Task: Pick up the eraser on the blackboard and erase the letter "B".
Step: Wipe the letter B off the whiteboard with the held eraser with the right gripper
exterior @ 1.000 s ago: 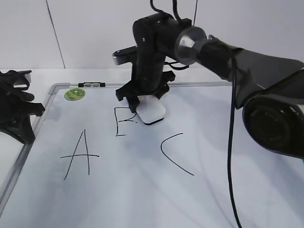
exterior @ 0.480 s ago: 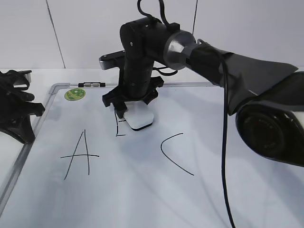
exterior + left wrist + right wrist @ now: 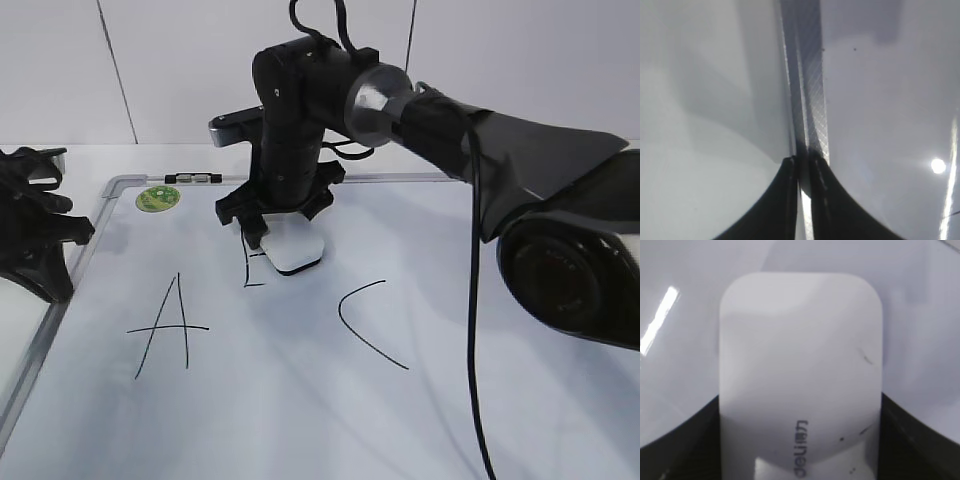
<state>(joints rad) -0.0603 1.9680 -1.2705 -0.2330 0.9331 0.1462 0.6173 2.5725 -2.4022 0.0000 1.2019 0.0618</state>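
The blackboard (image 3: 300,400) is a white board with a grey frame and lies flat on the table. My right gripper (image 3: 272,228) is shut on the white eraser (image 3: 293,252), which rests on the board over the right part of the letter "B" (image 3: 252,268). Only the B's left stroke and short stubs show. In the right wrist view the eraser (image 3: 800,370) fills the frame between the black fingers (image 3: 800,440). My left gripper (image 3: 35,235) rests at the board's left edge. In the left wrist view its fingers (image 3: 804,165) are shut over the grey frame (image 3: 807,90).
A black "A" (image 3: 165,325) is drawn left of the B and a black "C" (image 3: 365,320) right of it. A round green sticker (image 3: 158,198) and a small black-and-silver clip (image 3: 193,178) sit at the board's far left corner. A white wall stands behind.
A second ago the eraser was further right and back. My right gripper has slid it left and forward over the B, wiping away its bumps. In the last half second nothing moved.
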